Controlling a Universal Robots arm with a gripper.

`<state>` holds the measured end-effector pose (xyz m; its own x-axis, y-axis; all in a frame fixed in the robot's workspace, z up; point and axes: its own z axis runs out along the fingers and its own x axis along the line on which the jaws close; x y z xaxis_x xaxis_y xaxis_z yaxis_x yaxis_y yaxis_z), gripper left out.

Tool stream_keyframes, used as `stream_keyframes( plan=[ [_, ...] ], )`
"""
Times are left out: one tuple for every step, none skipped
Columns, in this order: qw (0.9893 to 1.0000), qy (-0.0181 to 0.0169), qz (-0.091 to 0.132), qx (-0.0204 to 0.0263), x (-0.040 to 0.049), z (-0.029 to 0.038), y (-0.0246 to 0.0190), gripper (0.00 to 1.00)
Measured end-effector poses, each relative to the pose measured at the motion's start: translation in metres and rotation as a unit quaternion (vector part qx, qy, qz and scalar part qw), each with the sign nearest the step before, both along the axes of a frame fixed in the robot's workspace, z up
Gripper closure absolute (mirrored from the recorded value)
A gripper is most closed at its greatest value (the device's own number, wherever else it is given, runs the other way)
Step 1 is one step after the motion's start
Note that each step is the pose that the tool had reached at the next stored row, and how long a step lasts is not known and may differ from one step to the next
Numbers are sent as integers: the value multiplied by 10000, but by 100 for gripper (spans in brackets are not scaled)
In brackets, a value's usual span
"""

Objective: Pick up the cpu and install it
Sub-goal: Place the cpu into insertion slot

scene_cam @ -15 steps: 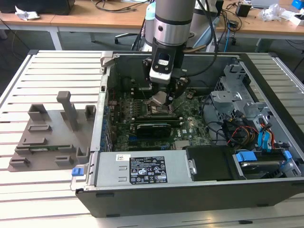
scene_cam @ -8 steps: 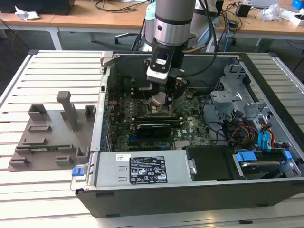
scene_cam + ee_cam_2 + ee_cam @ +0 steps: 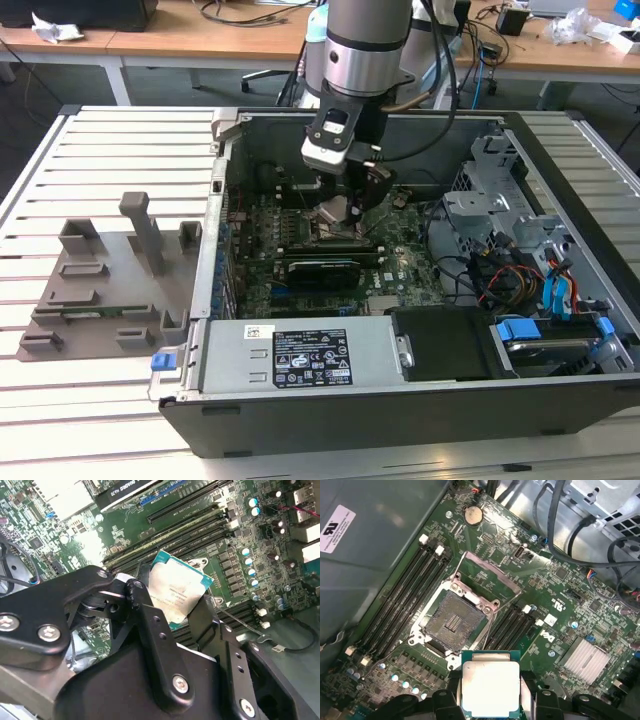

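In the exterior view, the arm reaches down into an open computer case that lies on its side on a slatted table. The tool hangs low over the green motherboard, near the middle of the case, with the cpu showing as a pale square at its tip. A grey tray with upright posts sits on the table toward the exterior view's left, just beside the case.

In the second wrist view, the tool is clamped on the cpu. One black finger presses against one edge of the chip and the other against the opposite edge. The silvery top faces the camera, ringed by a green rim, and the chip is tilted above the board. Long black memory slots run past behind it.

In the first wrist view, the cpu sits between the fingertips, held above the board and just beside the socket, not in it. The socket is bare, its pin field exposed, and its metal load frame stands swung open. A coin battery lies beyond the frame, and a finned heat sink sits well off to one side
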<state>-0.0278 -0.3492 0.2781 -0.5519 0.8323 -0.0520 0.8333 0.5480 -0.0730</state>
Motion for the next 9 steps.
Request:
stream_keyframes(
  plan=[
    [10000,0,-25,-5,0,0,0,45],
    [10000,0,-54,-11,0,0,0,45],
    [10000,0,-82,-16,0,-1,0,45],
    [9999,0,-147,-30,0,-2,0,45],
    [9998,0,-189,-40,0,-2,0,45],
    [9996,0,-270,-54,0,-2,0,45],
    [9994,0,-327,-64,-1,-3,0,45],
    [9993,0,-377,-71,-1,-3,0,45],
    [9991,1,-409,-77,0,-4,0,45]
  ],
)
